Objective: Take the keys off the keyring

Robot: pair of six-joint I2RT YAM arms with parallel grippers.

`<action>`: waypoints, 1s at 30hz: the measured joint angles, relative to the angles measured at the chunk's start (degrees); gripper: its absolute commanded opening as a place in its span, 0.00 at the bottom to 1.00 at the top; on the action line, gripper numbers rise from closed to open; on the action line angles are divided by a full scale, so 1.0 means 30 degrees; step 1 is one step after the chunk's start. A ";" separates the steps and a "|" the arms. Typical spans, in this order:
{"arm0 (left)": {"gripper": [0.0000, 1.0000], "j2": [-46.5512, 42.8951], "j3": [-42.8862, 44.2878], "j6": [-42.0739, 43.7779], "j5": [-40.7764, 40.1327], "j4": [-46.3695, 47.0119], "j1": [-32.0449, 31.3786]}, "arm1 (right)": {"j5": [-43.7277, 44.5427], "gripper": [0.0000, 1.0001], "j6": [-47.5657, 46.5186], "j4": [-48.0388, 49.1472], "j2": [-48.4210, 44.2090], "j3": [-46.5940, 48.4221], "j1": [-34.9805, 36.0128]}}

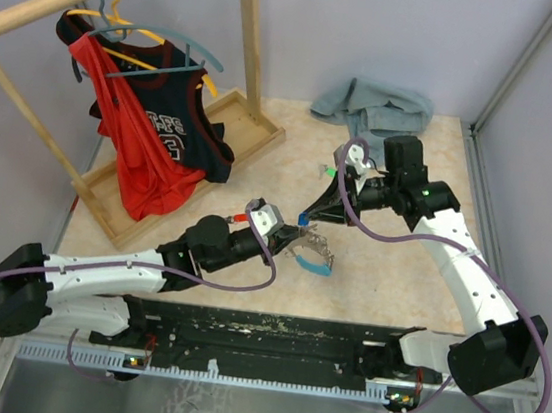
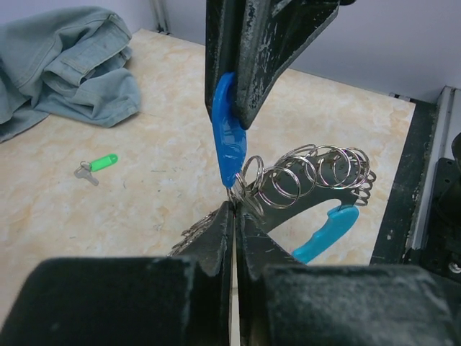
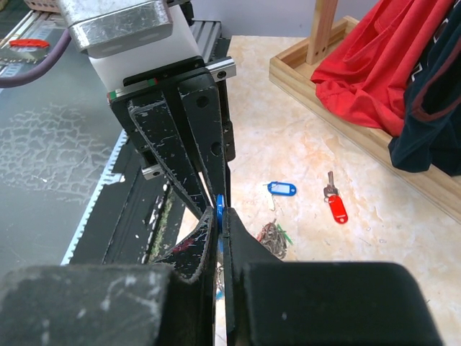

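My right gripper (image 2: pixel 233 108) is pressed together on a flat, glossy blue plastic tag (image 2: pixel 227 148). My left gripper (image 2: pixel 235 213) is closed from below on a thin wire loop of the keyring (image 2: pixel 317 173), a bunch of shiny steel rings held between both tools. A curved light-blue tag (image 2: pixel 325 234) hangs under it. One green-tagged key (image 2: pixel 97 165) lies apart on the marbled table (image 2: pixel 144 216).

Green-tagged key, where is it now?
Left wrist view: the green-tagged key lies loose on the table, left of the blue tag, near the grey-blue cloth.
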 measured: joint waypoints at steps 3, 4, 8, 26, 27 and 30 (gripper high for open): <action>0.00 0.0000 0.0000 0.0291 0.0007 0.0015 -0.0015 | 0.0058 0.00 0.0066 0.0073 0.0000 0.0000 0.0000; 0.00 0.0000 0.0000 0.0401 0.0015 0.0029 -0.0015 | 0.0073 0.00 0.0117 0.0087 0.0000 0.0000 0.0000; 0.00 0.0000 -0.0007 0.0947 0.0124 0.0080 -0.0015 | 0.0175 0.00 0.0197 0.0189 0.0000 0.0000 0.0000; 0.00 -0.0787 -0.1552 0.2484 -0.0277 0.1851 -0.0182 | 0.2856 0.00 0.0525 0.0510 0.0000 -0.0087 -0.0546; 0.00 -0.0852 -0.1617 0.2492 -0.0291 0.1902 -0.0189 | 0.2790 0.00 0.0393 0.0561 0.0000 -0.0182 -0.0546; 0.00 -0.0962 -0.1814 0.2506 -0.0291 0.1938 -0.0204 | 0.2506 0.00 0.0117 0.1013 0.0007 -0.0831 -0.0583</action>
